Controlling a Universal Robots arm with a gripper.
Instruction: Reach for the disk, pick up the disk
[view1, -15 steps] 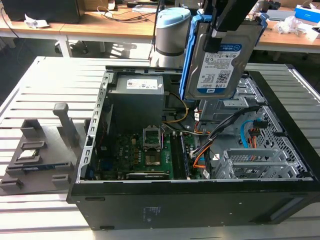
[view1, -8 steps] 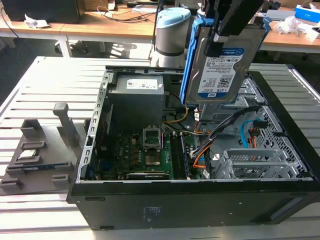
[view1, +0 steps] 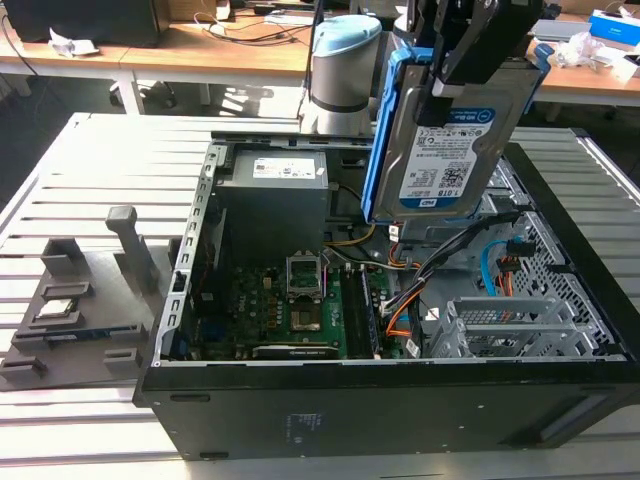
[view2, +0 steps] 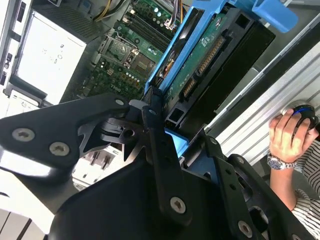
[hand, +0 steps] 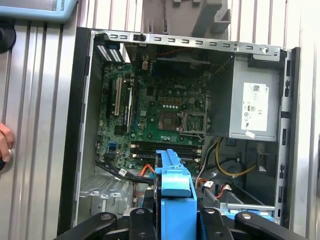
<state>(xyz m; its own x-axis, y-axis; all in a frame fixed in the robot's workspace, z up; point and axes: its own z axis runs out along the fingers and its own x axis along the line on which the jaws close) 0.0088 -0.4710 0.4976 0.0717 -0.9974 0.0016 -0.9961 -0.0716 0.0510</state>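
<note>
The disk (view1: 445, 140) hangs upright above the open computer case, its silver face and white-and-blue label turned toward the exterior view, with a blue plastic frame along its edges. My gripper (view1: 462, 72) is shut on its upper edge. In the second wrist view the disk (view2: 210, 57) shows its green circuit-board side, with the gripper (view2: 175, 136) clamped on the blue frame. The first wrist view looks down the edge of the blue frame (hand: 172, 182), which sits between the black fingers (hand: 145, 212).
The black case (view1: 330, 420) lies open on the slatted metal table (view1: 90, 150), showing the motherboard (view1: 300, 310), the grey power-supply box (view1: 275, 195), cables and a metal drive cage (view1: 500, 325). A grey fixture (view1: 85, 300) sits at the exterior view's left. A person's hand (view2: 287, 132) rests on a mouse.
</note>
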